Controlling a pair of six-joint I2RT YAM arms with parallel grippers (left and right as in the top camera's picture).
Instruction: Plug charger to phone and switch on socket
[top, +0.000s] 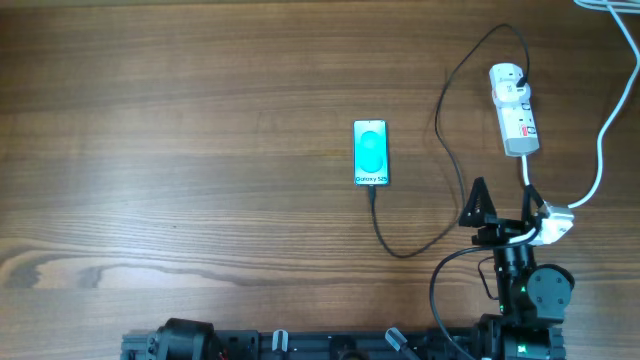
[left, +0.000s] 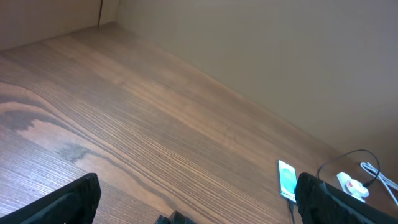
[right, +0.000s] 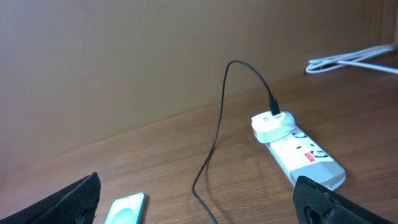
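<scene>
The phone (top: 371, 153) lies flat mid-table, cyan screen up; it also shows in the left wrist view (left: 286, 180) and the right wrist view (right: 124, 210). The thin black charger cable (top: 440, 110) runs from the phone's bottom edge in a loop up to a white adapter (right: 272, 124) seated in the far end of the white socket strip (top: 514, 112). My right gripper (top: 508, 212) is open and empty, just in front of the strip's near end. My left gripper (left: 196, 200) is open and empty, high at the front left, far from the phone.
The strip's thicker white cord (top: 600, 160) curves from its near end off to the back right; a white camera mount is fixed to my right gripper. More white cord (right: 348, 59) lies at the back right edge.
</scene>
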